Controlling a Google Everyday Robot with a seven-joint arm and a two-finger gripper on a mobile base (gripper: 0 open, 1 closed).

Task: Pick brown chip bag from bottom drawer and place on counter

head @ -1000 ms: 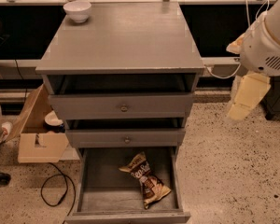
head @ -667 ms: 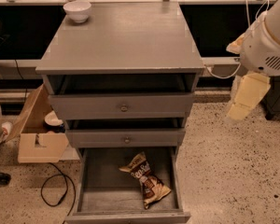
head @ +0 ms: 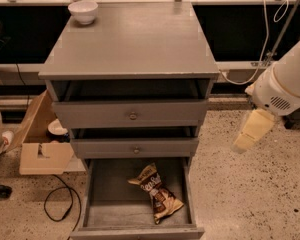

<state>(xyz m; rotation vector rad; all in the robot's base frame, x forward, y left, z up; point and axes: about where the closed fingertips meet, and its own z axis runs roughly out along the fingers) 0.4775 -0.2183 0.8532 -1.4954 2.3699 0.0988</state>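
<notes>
1. Far left, on the floor: a cardboard box and a black cable, both beside the cabinet.
2. A white bowl sits at the rear left corner of the grey surface.
3. The bottom drawer stands pulled open. The brown chip bag lies flat on the drawer floor, right of centre, set at a slant.
4. Right of the cabinet and well apart from it, the claw hangs below the white arm, level with the two upper drawers. It is wide open.

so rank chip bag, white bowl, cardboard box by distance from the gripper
The gripper hangs at far right.
1. brown chip bag, in the bottom drawer.
2. white bowl, back-left corner of the counter, and cardboard box, low left: too close to call.
</notes>
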